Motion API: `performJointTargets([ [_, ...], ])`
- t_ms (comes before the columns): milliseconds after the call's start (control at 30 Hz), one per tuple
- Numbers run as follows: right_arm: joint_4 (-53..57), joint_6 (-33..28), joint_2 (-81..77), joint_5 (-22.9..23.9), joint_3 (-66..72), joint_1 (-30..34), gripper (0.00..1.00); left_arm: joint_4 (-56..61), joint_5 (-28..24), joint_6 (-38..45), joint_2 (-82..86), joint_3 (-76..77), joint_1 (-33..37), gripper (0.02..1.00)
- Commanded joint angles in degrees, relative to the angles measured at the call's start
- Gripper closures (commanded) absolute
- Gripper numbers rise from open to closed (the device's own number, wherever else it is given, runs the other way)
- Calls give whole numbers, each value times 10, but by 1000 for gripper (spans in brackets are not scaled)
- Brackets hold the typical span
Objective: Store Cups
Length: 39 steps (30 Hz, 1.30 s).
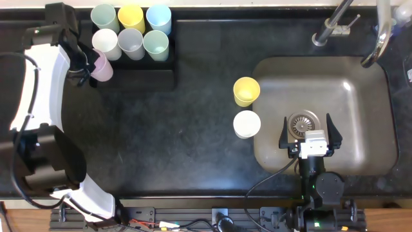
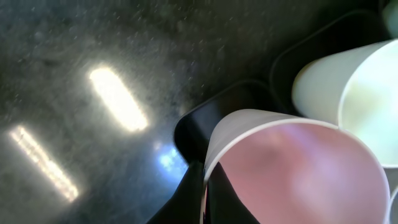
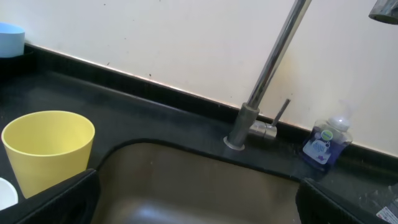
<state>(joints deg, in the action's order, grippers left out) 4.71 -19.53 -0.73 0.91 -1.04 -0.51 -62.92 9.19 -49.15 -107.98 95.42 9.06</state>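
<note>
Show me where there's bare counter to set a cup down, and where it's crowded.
Free: the wide counter between the rack and the yellow cup and white cup. Crowded: the rack's two back rows, full of cups, with the pink cup at its left; and the sink rim by the two loose cups.

Pink cup (image 1: pixel 102 67) tilts at ten o'clock beside the rack (image 1: pixel 148 78). Yellow cup (image 1: pixel 246 91) stands upright at two o'clock, white cup (image 1: pixel 246 124) at three.

Bright glare streaks on dark worktop (image 2: pixel 62 50)
</note>
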Motion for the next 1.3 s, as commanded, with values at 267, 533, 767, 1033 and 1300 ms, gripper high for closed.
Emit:
performJointTargets([
  [267,-3,2,5,4,8,-3,7,17,12,9,-40,13,4,982],
  [533,-3,2,5,4,8,-3,5,24,13,9,-57,13,4,980],
  [767,-3,2,5,4,8,-3,7,24,11,9,-66,-3,4,982],
  [1033,-3,2,5,4,8,-3,5,20,7,10,-61,-6,3,20],
  [1300,-3,2,5,4,8,-3,5,-31,3,11,23,-6,-9,20],
])
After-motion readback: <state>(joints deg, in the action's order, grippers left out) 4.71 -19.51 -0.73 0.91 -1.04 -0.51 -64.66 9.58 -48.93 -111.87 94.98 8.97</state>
